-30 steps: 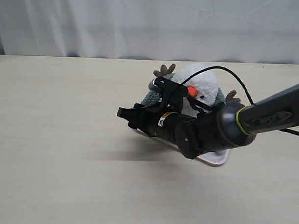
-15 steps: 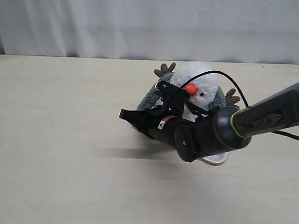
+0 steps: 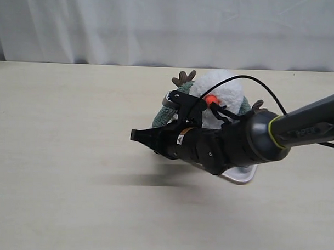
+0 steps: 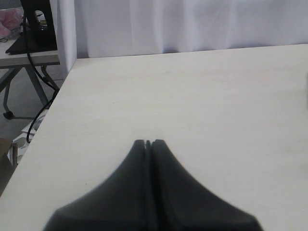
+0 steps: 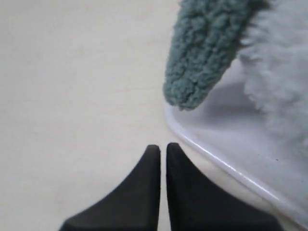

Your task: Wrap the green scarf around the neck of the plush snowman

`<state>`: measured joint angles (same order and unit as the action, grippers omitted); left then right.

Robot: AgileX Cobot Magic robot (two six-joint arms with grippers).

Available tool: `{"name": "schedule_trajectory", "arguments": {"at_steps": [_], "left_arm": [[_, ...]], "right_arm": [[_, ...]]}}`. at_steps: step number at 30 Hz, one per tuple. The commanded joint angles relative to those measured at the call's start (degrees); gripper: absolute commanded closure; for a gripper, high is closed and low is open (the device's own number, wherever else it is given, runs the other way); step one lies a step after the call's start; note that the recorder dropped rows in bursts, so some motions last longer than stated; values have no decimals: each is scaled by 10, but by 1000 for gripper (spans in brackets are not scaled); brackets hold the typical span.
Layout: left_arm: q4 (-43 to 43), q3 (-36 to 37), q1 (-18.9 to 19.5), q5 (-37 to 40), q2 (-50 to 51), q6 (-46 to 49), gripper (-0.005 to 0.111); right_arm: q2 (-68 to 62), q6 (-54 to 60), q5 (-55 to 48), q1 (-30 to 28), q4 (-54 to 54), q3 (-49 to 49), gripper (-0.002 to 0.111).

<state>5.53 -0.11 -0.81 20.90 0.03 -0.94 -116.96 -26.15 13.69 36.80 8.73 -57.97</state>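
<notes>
Two grippers to call, and both are pinched together with nothing in them. Right gripper (image 3: 135, 136) first: black fingers closed to a hairline slit, empty, hanging low over the table (image 3: 56, 165), out past the plush snowman (image 3: 223, 89) on the exterior view's left side. The right arm (image 3: 298, 127) stretches straight across the front of the snowman, covering its body, so the snowman's neck is hidden from that camera.

What does show of the snowman: round white head upright, orange nose (image 3: 213, 99) just above the arm, one brown twig arm (image 3: 184, 78) poking up beside the head. It stands on a white tray (image 3: 241, 176), whose corner peeks out below the arm.

Now the green scarf (image 3: 163, 113). It is on the snowman, green showing on both sides of the head, and one length hangs down on the side nearest the right gripper. Whether it sits properly in the neck crease, I cannot tell. From the right wrist view that hanging length ends in a rounded, fuzzy tip, a little way from the snowman's white fur and just above the tray's rim (clearly apart from the fingertips, not gripped).

Left gripper (image 4: 148, 143): fingers flush together, holding nothing, over bare tabletop with a white curtain (image 4: 192, 24) beyond. The snowman is out of its view, so how far it sits from the snowman I cannot tell.
</notes>
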Motion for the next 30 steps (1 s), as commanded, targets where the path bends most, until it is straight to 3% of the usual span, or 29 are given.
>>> {"name": "schedule_trajectory", "arguments": {"at_steps": [1,8,16,22,30], "left_arm": [[-1,1,1,-4,0,0,107],[-1,1,1,-6,0,0,107],[-1,1,1,-6,0,0,107],[-1,1,1,-6,0,0,107],[-1,1,1,-6,0,0,107]], "right_arm": [[33,30,-79,-3,-97,0,104],[63,65,-225,-8,-220,0,104],[78,63,-314,-10,-384,-11,104],[78,-123,-474,-10,-572,-22,104],[78,-151,-385,-10,-658,16,104]]}}
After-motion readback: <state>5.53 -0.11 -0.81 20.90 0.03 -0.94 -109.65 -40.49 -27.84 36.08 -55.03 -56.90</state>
